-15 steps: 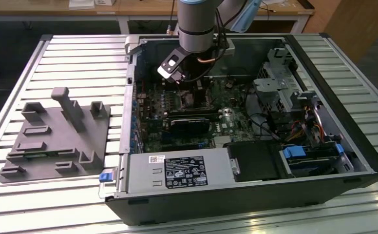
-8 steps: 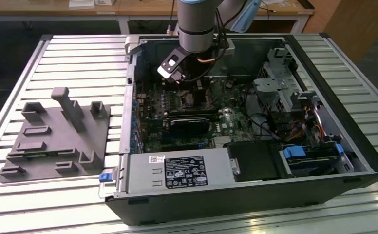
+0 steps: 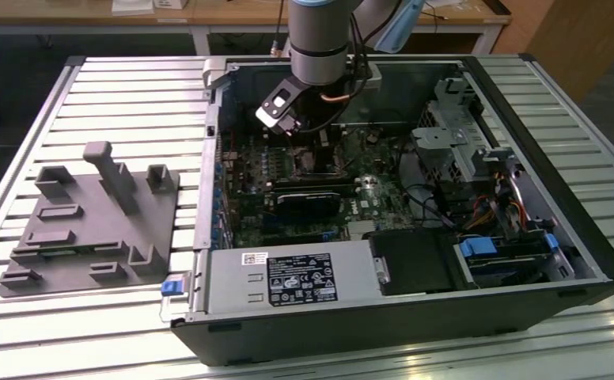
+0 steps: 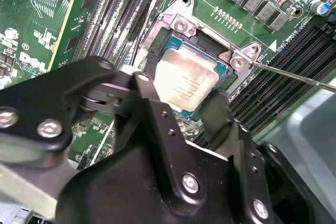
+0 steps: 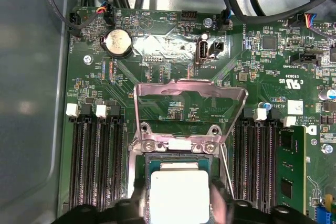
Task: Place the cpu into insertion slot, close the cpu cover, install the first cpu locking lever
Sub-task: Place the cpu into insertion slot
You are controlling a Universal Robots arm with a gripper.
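— Item one, cpu [image 5: 177, 190]?
— Sits at the socket [image 4: 205, 38], gripper [image 4: 181, 98] open around it; not clamped.
— Cover [image 5: 190, 86]?
— Standing open.
— Lever [image 4: 294, 74]?
— Swung clear, unhooked. Both steps remain, I'd say.

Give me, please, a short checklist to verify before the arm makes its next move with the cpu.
1. cpu cover swung up, off the insertion slot: ok.
2. gripper shut on the cpu, one finger on each side: no, still open.
3. cpu over the insertion slot: ok.
4. cpu square to the slot and seated flat: cannot tell.
5. locking lever off to the side, not across the slot: ok.
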